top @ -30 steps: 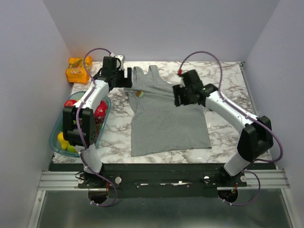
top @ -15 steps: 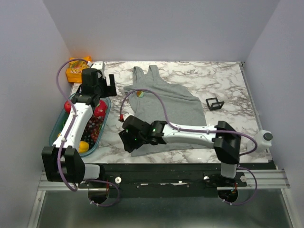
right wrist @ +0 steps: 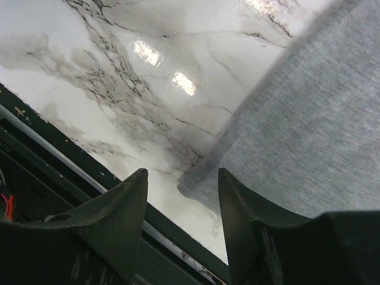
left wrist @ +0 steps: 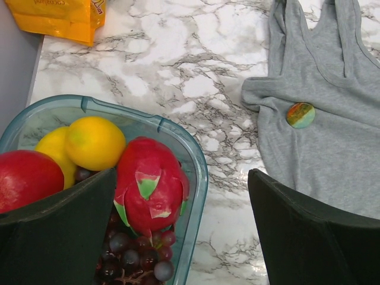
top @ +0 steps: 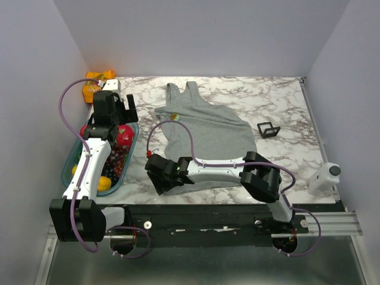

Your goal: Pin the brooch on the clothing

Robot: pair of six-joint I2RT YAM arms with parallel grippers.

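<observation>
The clothing [top: 208, 139] is a light-grey tank top lying flat on the marble table, straps to the back. The brooch [top: 174, 117], a small round green-orange badge, sits on the top's upper left chest and shows clearly in the left wrist view [left wrist: 300, 115]. My left gripper [top: 124, 108] hovers open over the fruit tray's far end, left of the top, with nothing between its fingers [left wrist: 182, 173]. My right gripper [top: 160, 185] is low at the top's near left hem corner [right wrist: 193, 183]. Its jaws are open, with that corner showing in the gap [right wrist: 182, 175].
A teal tray [left wrist: 199, 172] at the left holds a dragon fruit [left wrist: 149, 190], a lemon [left wrist: 95, 142], an apple [left wrist: 27, 178] and grapes [left wrist: 127, 255]. An orange packet [top: 95, 80] lies at the back left. A small black card stand [top: 268, 129] stands right of the top. The table's front rail [right wrist: 71, 178] is close.
My right arm swung from the top's right shoulder to its near left hem corner, and its jaws narrowed. My left arm drew back from the strap to over the tray.
</observation>
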